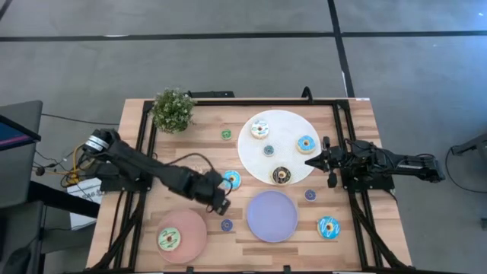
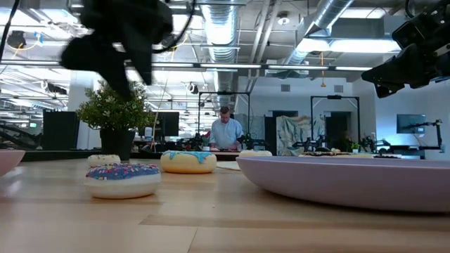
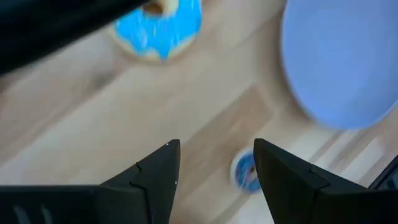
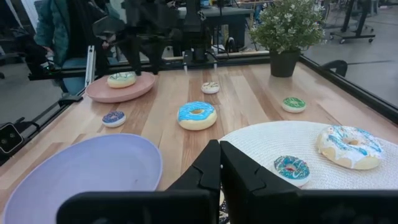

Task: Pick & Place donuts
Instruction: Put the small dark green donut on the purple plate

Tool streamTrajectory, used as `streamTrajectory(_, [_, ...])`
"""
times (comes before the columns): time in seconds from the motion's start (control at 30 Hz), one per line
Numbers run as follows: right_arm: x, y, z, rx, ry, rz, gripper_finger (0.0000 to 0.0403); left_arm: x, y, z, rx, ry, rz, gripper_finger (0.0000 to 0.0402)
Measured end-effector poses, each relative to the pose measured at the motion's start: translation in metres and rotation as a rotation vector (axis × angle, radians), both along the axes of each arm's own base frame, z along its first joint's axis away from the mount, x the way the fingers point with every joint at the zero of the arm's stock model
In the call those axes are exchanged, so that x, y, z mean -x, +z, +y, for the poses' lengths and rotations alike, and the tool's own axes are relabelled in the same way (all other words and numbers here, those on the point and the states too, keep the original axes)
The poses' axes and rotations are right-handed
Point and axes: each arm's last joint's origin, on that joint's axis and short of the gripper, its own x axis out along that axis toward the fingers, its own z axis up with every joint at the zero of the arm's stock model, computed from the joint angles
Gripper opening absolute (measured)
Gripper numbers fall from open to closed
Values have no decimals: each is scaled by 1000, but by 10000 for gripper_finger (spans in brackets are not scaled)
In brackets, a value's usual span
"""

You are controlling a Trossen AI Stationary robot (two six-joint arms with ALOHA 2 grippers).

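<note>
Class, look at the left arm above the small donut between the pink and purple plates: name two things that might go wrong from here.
1. The small blue donut is tiny and sits off-centre between the open left gripper fingers, so a grasp may miss or flick it away.
2. The purple plate and larger blue donut lie close by, so the descending arm might nudge either.

One camera looks straight down, one level at tabletop height, two ride the wrists; all share the wooden table.
</note>
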Motion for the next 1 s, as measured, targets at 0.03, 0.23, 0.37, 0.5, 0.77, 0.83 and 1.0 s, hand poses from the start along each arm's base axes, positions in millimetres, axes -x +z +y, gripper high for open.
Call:
streamTrajectory(0.03, [0, 0, 0, 1, 0, 0, 0, -3, 1, 4, 4, 15, -15, 197])
streamTrajectory(0.23, [0, 0, 0, 179, 32, -6, 0, -18, 5, 27, 18, 79, -109, 196])
streamTrajectory(0.37, [0, 0, 0, 206, 37, -7, 0, -23, 7, 38, 6, 115, -140, 187])
streamTrajectory(0.5, [0, 0, 0, 206, 37, -7, 0, -25, 7, 45, -1, 130, -144, 176])
streamTrajectory(0.77, [0, 0, 0, 206, 40, -7, 0, -26, 7, 53, -86, -12, -133, 158])
streamTrajectory(0.83, [0, 0, 0, 206, 40, -8, 0, -27, 7, 54, -146, -112, -131, 151])
streamTrajectory(1.0, [0, 0, 0, 206, 40, -8, 0, -29, 9, 53, -280, -337, -155, 113])
